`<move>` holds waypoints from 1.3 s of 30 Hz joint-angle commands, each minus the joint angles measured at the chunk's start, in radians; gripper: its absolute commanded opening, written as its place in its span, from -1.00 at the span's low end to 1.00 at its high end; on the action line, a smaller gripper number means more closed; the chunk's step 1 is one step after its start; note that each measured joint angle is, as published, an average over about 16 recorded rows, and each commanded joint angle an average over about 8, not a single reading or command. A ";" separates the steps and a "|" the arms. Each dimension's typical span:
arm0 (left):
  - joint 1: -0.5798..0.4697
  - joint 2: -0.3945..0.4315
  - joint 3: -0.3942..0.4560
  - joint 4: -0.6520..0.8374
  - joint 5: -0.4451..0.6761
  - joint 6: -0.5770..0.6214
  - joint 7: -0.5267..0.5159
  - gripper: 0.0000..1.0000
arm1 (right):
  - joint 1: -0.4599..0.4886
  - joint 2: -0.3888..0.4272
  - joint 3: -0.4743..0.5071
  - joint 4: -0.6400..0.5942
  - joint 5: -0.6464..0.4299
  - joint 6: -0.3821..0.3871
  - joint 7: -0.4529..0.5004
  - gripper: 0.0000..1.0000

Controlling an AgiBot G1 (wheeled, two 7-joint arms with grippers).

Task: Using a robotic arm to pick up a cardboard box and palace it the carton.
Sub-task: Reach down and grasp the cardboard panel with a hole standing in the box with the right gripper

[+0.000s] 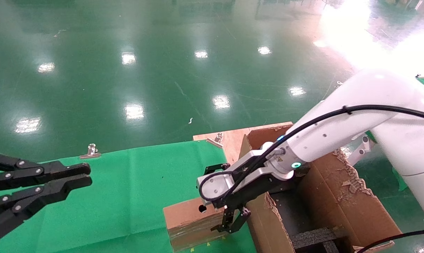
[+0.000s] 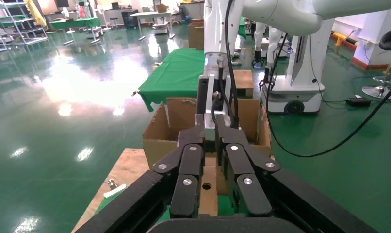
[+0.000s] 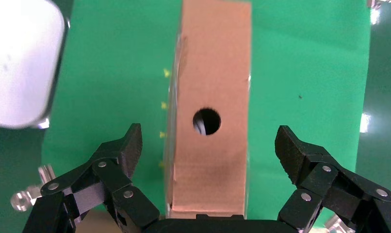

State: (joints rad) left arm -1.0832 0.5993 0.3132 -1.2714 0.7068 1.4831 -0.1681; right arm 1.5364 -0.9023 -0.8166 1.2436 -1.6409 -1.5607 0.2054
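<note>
**Ana:** Hovering over the small brown rectangular cardboard box [image 1: 189,221], the white glossy robotic arm [image 1: 342,126] is reaching in from the right, its black multi-link right gripper [image 1: 229,211] pointing down at the box's right end.

**Ben:** Is it gripping yet?

**Ana:** No. In the right wrist view the right gripper [image 3: 208,145] is standing released, its fingertips [image 3: 130,143] spread wide to either side of the cardboard box [image 3: 210,107], with green showing between each tip and the cardboard. I am seeing no contact.

**Ben:** Where is the box lying?

**Ana:** It is sitting on the bright green cloth-covered table [image 1: 127,189], near its right front corner, just beside the large brown corrugated carton [image 1: 342,196]. A round hole is showing on its top face, and clear tape is shining on its front face.

**Ben:** And the carton?

**Ana:** It is standing open to the right of the table, its flaps ragged, with black foam inserts [image 1: 313,237] lying inside. The arm is crossing over its near-left wall.

**Ben:** What about the other side?

**Ana:** The all-black left gripper [image 1: 85,175] is hanging idle at the left edge over the cloth, well apart from the box, its fingertips nearly together with only a thin gap. From the left wrist view that left gripper [image 2: 215,141] is facing the box and carton [image 2: 159,141].

**Ben:** Anything else?

**Ana:** Two silver metal clips [image 1: 90,151] are pinching the cloth's far edge, and glossy dark green floor [image 1: 163,70] is spreading behind.
</note>
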 commanded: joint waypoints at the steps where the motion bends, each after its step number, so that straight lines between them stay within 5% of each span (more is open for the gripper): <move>1: 0.000 0.000 0.000 0.000 0.000 0.000 0.000 0.18 | 0.010 -0.010 -0.023 0.014 -0.025 0.003 -0.004 1.00; 3: 0.000 0.000 0.000 0.000 0.000 0.000 0.000 0.68 | 0.014 -0.015 -0.034 0.021 -0.037 0.006 -0.005 0.92; 5: 0.000 0.000 0.000 0.000 0.000 0.000 0.000 1.00 | 0.017 -0.020 -0.043 0.025 -0.043 0.008 -0.005 0.59; 10: 0.000 0.000 0.000 0.000 0.000 0.000 0.000 1.00 | 0.020 -0.025 -0.055 0.028 -0.049 0.008 -0.004 -0.66; 12: 0.000 0.000 0.000 0.000 0.000 0.000 0.000 1.00 | 0.020 -0.025 -0.054 0.028 -0.049 0.009 -0.005 -0.95; 39: 0.000 0.000 0.000 0.000 0.000 0.000 0.000 1.00 | 0.014 -0.019 -0.042 0.026 -0.043 0.010 -0.006 -1.00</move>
State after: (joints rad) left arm -1.0831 0.5992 0.3133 -1.2711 0.7064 1.4828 -0.1680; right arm 1.5503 -0.9208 -0.8585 1.2701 -1.6841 -1.5510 0.1992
